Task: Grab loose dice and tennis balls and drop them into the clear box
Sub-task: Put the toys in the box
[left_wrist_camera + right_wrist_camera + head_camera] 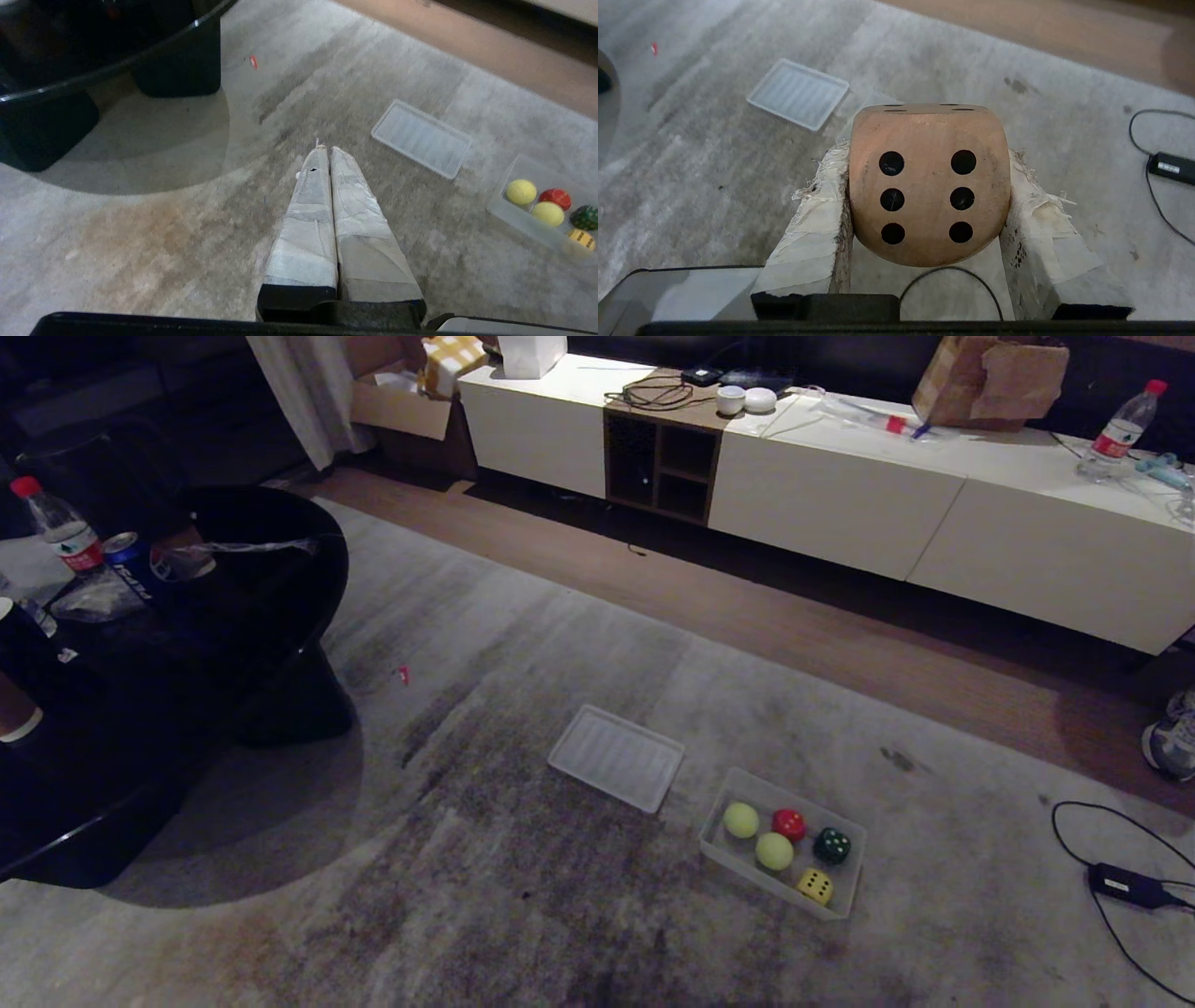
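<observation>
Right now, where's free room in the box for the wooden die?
Box: two balls and red die, green die, yellow die fill its middle and right end. Bare floor shows along the far wall. Right gripper holds the wooden die.

The tan wooden die (929, 186) hides the clear box behind it in the right wrist view, the left wrist view's edge cuts off the box's (523, 219) far side, and the shoe (1172, 737) is cropped in the head view.
</observation>
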### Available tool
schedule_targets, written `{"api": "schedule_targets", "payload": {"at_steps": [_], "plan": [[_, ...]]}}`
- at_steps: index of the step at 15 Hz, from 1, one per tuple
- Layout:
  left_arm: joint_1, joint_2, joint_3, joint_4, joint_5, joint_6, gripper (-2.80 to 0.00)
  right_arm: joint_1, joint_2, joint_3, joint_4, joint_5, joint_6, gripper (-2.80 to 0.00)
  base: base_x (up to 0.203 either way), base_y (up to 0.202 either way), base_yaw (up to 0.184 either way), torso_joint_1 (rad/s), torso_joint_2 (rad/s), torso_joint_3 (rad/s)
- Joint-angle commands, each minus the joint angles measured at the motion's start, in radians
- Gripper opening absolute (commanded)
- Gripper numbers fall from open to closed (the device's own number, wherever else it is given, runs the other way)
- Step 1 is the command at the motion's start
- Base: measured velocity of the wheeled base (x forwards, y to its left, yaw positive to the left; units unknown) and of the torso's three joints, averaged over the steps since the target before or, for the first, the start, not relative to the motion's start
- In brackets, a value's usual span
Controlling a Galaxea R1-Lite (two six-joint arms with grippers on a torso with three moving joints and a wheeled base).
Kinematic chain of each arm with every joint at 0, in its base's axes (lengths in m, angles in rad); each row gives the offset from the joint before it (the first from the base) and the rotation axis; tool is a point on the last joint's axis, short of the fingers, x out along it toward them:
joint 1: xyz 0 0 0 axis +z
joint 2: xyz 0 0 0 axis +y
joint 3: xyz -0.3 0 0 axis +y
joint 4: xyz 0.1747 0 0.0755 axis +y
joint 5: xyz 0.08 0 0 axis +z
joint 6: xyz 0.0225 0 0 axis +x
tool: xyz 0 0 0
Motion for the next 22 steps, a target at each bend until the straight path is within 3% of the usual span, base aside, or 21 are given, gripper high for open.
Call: {"api": "schedule_targets", "payload": {"at_steps": [1, 8, 16, 22], "plan": [[0.001, 0.002, 0.002, 0.0, 0.001, -0.003, -2.8, 0.0, 0.001, 0.0, 0.0, 0.0, 0.0, -2.8, 0.0, 0.0, 0.0, 0.002, 0.01, -0.205], [0.001, 0.002, 0.002, 0.0, 0.001, -0.003, -2.8, 0.0, 0.001, 0.0, 0.0, 0.0, 0.0, -2.8, 0.0, 0.0, 0.0, 0.002, 0.0, -0.199], [0.0, 0.002, 0.002, 0.002, -0.025, 0.054, -2.8, 0.0, 0.002, 0.0, 0.0, 0.0, 0.0, -2.8, 0.0, 0.0, 0.0, 0.0, 0.0, -0.202], [-0.001, 0.002, 0.002, 0.003, -0.031, 0.055, -2.8, 0.0, 0.001, 0.0, 0.0, 0.0, 0.0, -2.8, 0.0, 0.0, 0.0, 0.003, 0.01, -0.194]]}}
